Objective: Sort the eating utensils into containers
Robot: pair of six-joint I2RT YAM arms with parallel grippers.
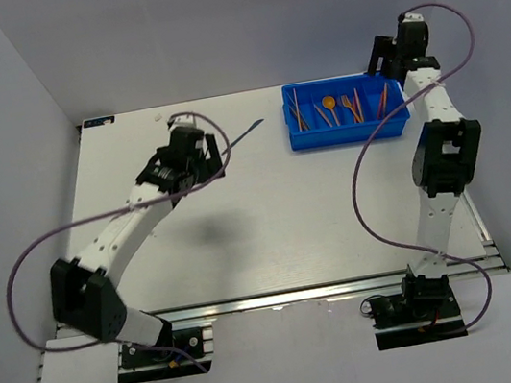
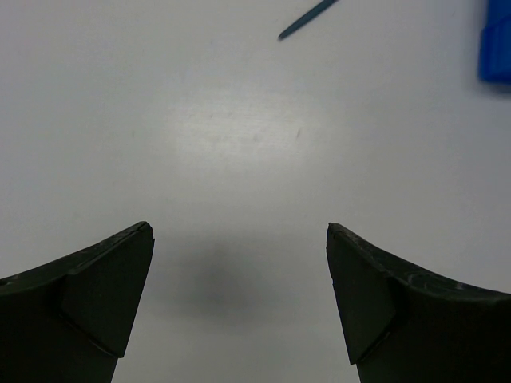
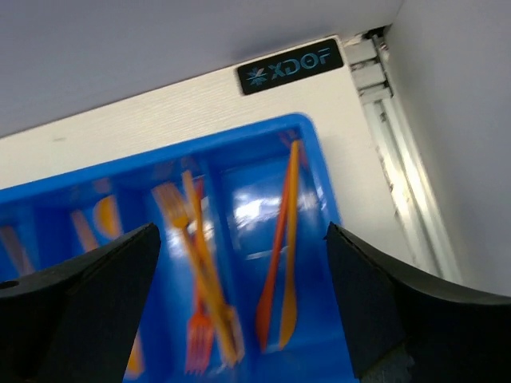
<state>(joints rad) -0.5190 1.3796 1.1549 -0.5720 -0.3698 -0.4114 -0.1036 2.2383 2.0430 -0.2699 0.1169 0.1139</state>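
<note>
Closest thing in my left wrist cam is my own left pincer (image 2: 239, 231). It's spread about as wide as it goes, nothing in it, just bare white table (image 2: 239, 136) showing between the two dark fingers (image 2: 104, 279).

Up at roughly 1 o'clock from there is a lone dark blue knife (image 2: 307, 19), lying flat on the table at a slant, well clear of my fingers. From overhead it sits between that pincer and the tray.

Over at 3 o'clock from the knife is the blue tray (image 1: 349, 134), in the far right part of the table. It holds thin red-orange pieces in the leftmost slot (too small to tell what), then an orange spoon (image 1: 328, 102), then forks (image 3: 200, 271), then two orange knives (image 3: 283, 239) side by side in the rightmost slot. The wrist view's a bit blurry, tbh.

My right pincer (image 3: 239, 231) hangs right over those last two slots, fingers wide apart and gripping nothing.
</note>
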